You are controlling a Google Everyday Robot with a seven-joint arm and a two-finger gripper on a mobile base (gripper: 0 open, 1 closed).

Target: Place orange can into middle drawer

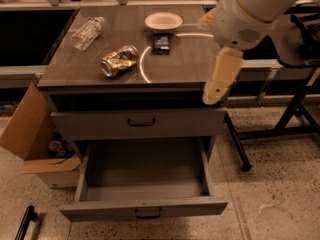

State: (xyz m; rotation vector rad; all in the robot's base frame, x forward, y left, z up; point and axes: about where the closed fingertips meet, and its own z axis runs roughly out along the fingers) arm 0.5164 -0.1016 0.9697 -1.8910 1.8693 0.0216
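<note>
A dented gold-orange metal can [119,61] is seen (lying on its side) near the front-left edge of the brown cabinet top [190,64]. Below, the wide grey middle drawer [145,176] is pulled open. The cream gripper [216,89] is held by the front-right corner, and it is open.

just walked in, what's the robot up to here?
The gripper hangs at the right front corner of the tabletop, well clear of the orange can. The can lies dented on its side on the tabletop. The middle drawer is pulled open below, with the can not yet in it. A clear plastic bottle lies farther back.
</note>
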